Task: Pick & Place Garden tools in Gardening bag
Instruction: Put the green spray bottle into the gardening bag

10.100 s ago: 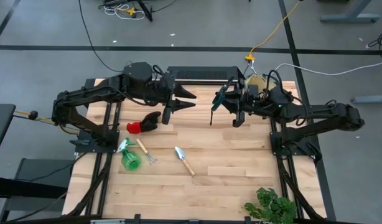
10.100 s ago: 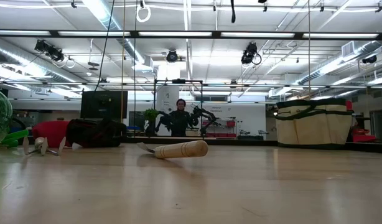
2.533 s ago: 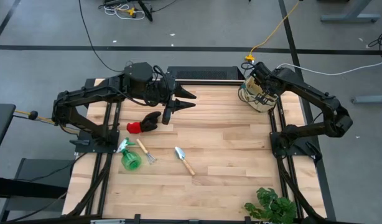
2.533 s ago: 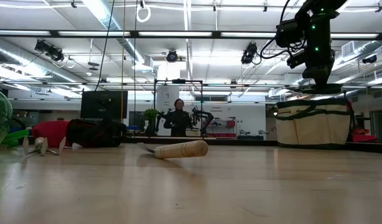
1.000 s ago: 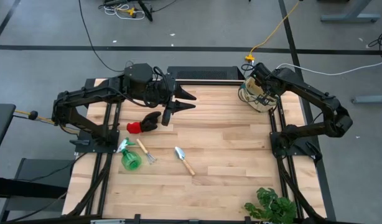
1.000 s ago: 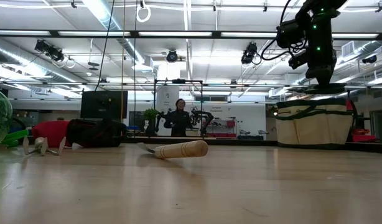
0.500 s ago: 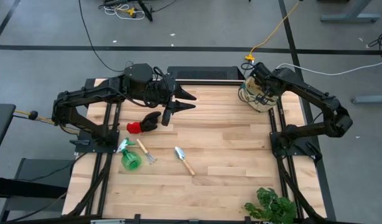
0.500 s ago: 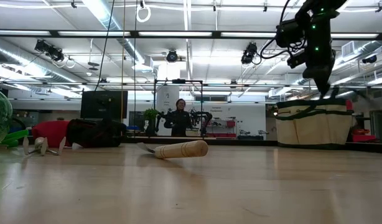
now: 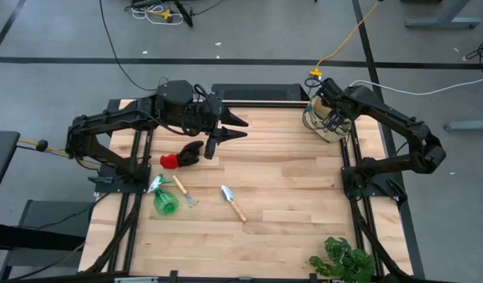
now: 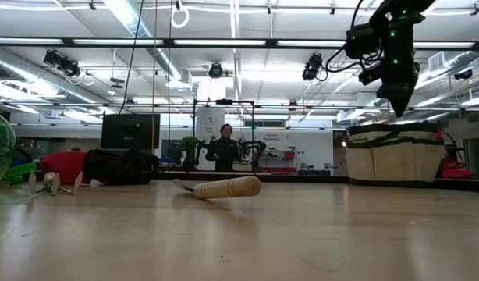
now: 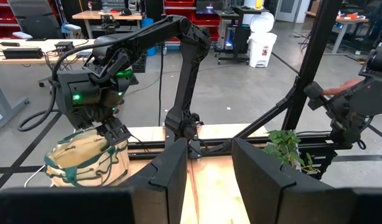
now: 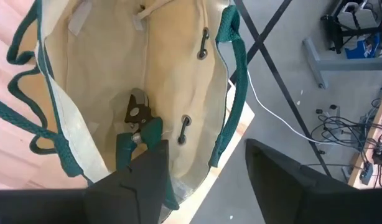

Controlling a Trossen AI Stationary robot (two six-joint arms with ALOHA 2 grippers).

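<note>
One gardening bag [image 9: 326, 124] holding one pruning shears [image 12: 140, 127]; on the table, one glove [image 9: 181, 156], spray bottle [image 9: 164, 199], rake [image 9: 183, 191], trowel [image 9: 232, 201] and plant [image 9: 344, 260].

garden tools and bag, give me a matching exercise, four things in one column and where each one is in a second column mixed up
Things
1. pruning shears
2. trowel
3. glove
4. spray bottle

Places
A. near the table's left edge, beside the mini rake
B. inside the gardening bag
C. on the table below the left gripper
D. mid-table, wooden handle toward the front

Pairs: 1-B, 2-D, 3-C, 4-A
</note>
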